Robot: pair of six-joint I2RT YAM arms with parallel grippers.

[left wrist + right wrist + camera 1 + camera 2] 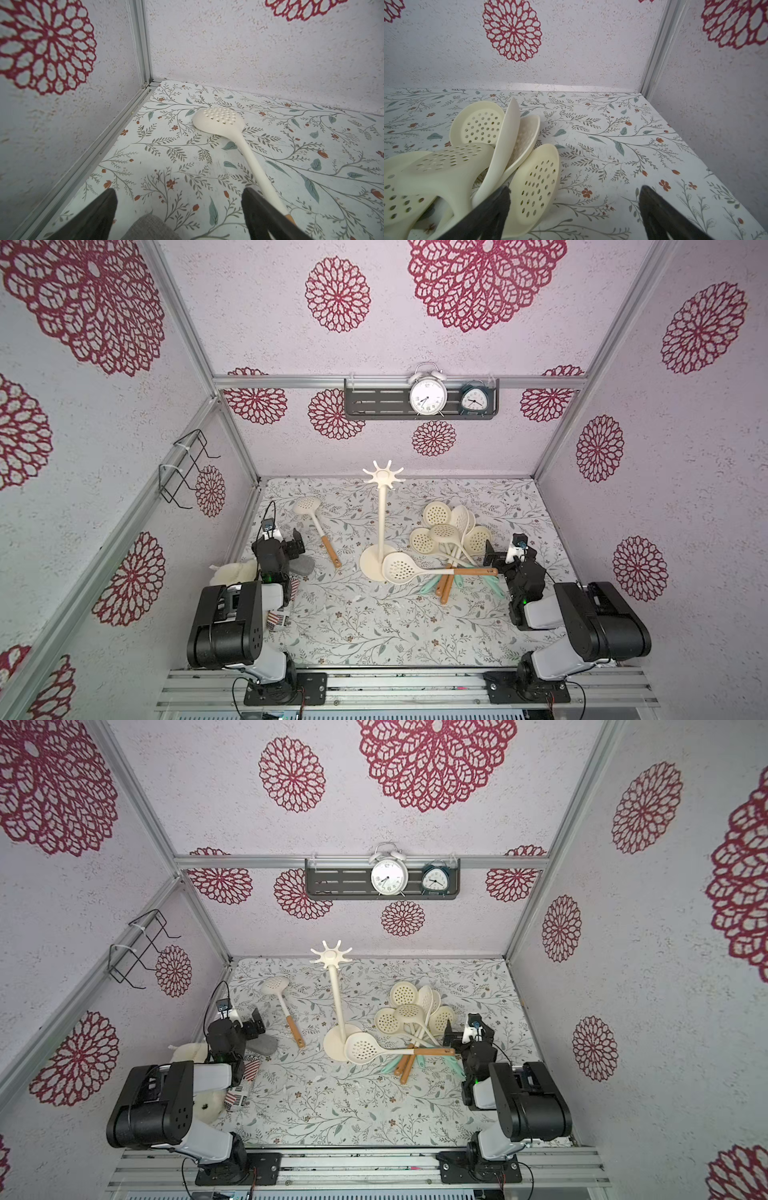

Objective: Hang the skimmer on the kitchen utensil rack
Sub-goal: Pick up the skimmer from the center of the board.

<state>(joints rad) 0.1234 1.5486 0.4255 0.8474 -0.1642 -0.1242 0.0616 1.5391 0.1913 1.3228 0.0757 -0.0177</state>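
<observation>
The cream kitchen utensil rack (380, 522) (338, 998) stands mid-table, and its crown of hooks carries nothing. One skimmer (308, 506) (275, 984) (218, 120) lies alone left of it, orange handle toward the front. Another skimmer (401, 568) rests across the rack's round base. Several more skimmers (449, 531) (481, 126) are piled to the right. My left gripper (289, 547) (179, 193) is open, low beside the lone skimmer's handle. My right gripper (503, 551) (575, 190) is open at the pile's right edge. Neither holds anything.
A grey pad (301, 568) (149, 227) lies under the left gripper, with a cream fluffy thing (232, 572) and striped packets (278, 620) by the left arm. A dark shelf (374, 404) with two clocks hangs on the back wall, a black wire rack (183, 468) on the left wall.
</observation>
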